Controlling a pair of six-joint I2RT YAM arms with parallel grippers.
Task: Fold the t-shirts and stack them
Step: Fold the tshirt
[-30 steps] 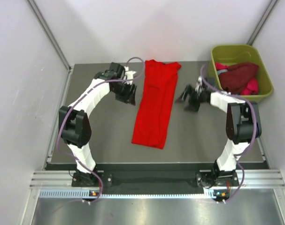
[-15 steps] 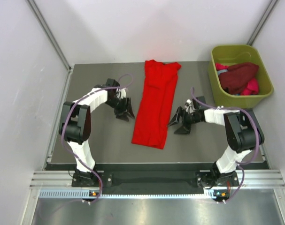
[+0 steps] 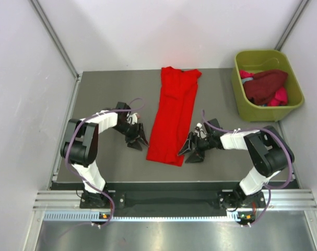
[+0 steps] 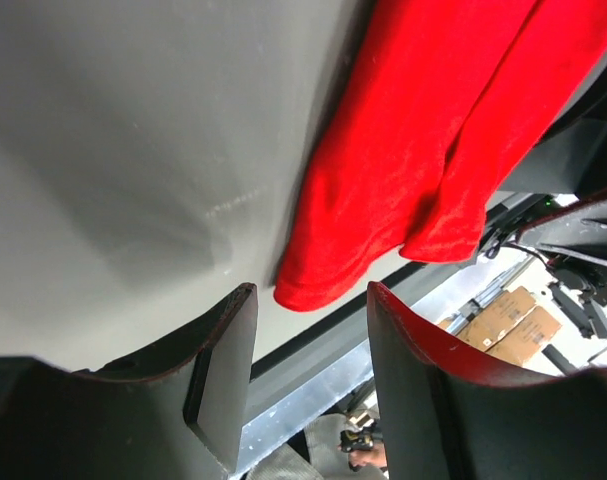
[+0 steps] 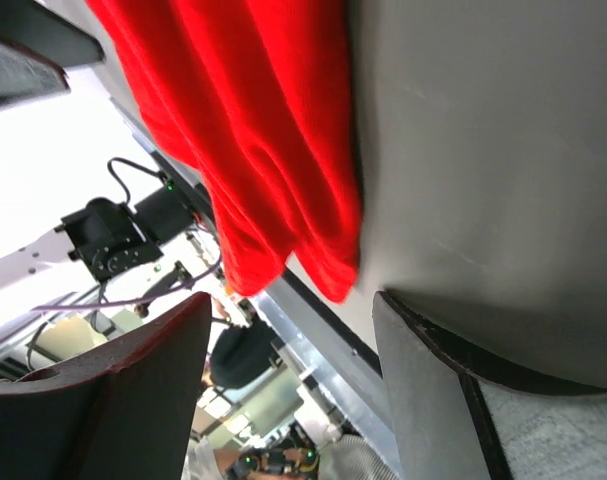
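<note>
I see the red t-shirt (image 3: 171, 117) lying as a long strip on the table (image 3: 106, 94), my left end effector (image 3: 138, 137) and right end effector (image 3: 190, 149) flanking its near corners, jaws apart, holding nothing.

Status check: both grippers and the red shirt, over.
Left gripper open, right gripper open, flanking the near end. Red t-shirt flat, folded lengthwise, ungrasped. Nothing blocking.

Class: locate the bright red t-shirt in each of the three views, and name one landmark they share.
Top external: red t-shirt, a long strip mid-picture.
Left wrist: red t-shirt, upper right.
Right wrist: red t-shirt, upper left.
Shared landmark: grey tabletop.
</note>
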